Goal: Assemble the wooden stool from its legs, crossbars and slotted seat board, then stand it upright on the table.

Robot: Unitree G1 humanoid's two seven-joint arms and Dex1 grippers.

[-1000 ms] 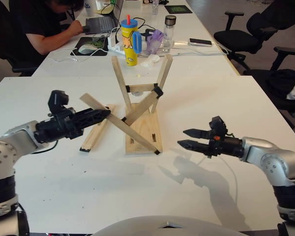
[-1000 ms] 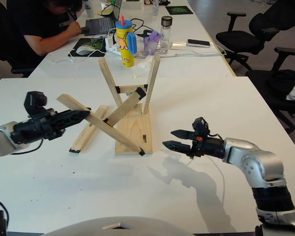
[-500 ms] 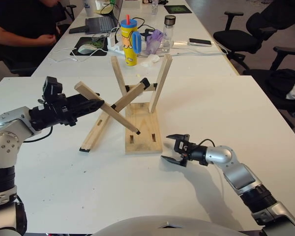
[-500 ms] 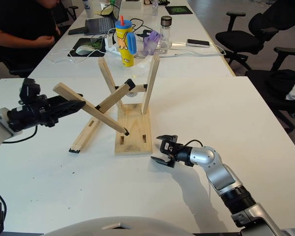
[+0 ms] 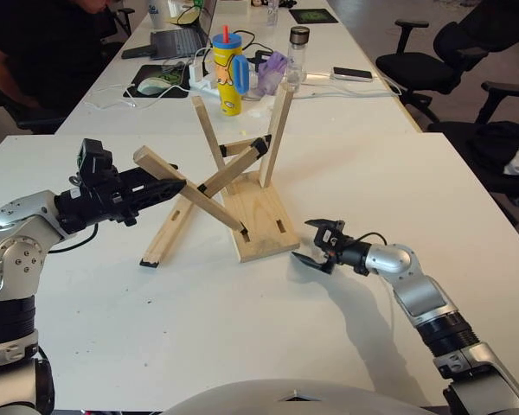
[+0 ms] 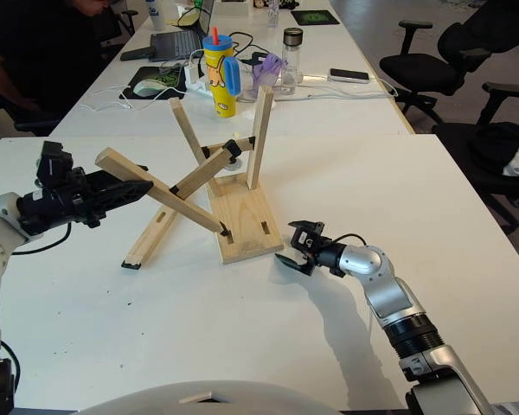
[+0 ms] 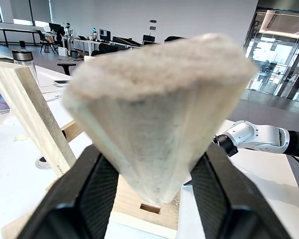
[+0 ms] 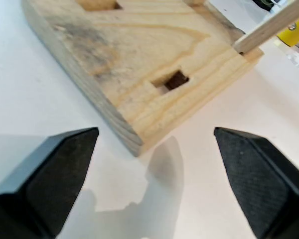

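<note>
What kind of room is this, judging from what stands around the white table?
Most likely an open-plan office or a lab inside one: black swivel chairs stand at the right, and a laptop and a computer mouse lie on the far table.

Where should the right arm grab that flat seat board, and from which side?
Probably the near corner of the seat board, coming low from the robot's right: it lies flat, legs crowd the far end, and the open right tool faces it.
</note>
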